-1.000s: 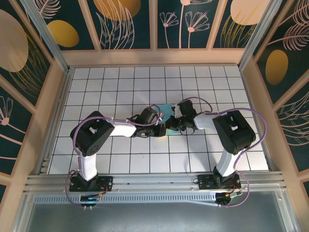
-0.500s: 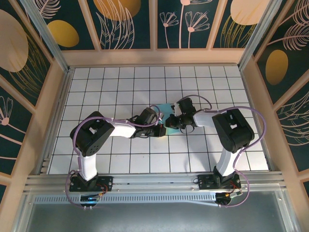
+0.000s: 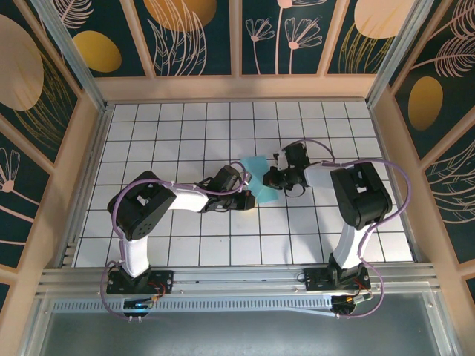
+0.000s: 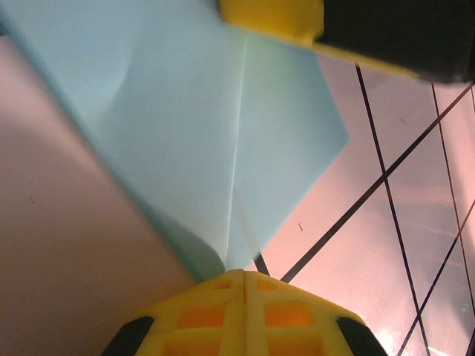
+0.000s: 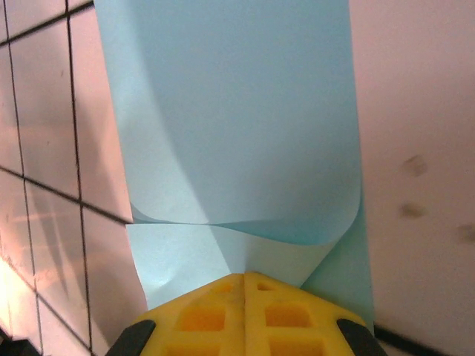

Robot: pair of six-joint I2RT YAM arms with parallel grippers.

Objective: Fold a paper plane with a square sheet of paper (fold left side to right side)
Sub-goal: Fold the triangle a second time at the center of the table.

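The square sheet of paper [image 3: 260, 174] is turquoise and stands lifted off the tiled table between both grippers. My left gripper [image 3: 251, 197] is shut on its near lower corner; in the left wrist view the sheet [image 4: 208, 126] fans out from the shut jaws [image 4: 243, 273] with a crease running up its middle. My right gripper [image 3: 274, 178] is shut on the sheet's right edge; in the right wrist view the paper [image 5: 237, 111] curls over in a loose roll just beyond the jaws [image 5: 245, 276]. A yellow right fingertip [image 4: 274, 18] shows past the sheet. The paper plane is not yet folded.
The white grid-tiled table [image 3: 185, 133] spreads around the arms, bounded by pale wooden walls [image 3: 237, 87]. The two arms meet near the table's centre, their purple cables [image 3: 393, 185] looping beside them.
My right gripper has moved forward and to the right, pulling the sheet's edge with it so more turquoise paper shows. The left gripper has held its place.
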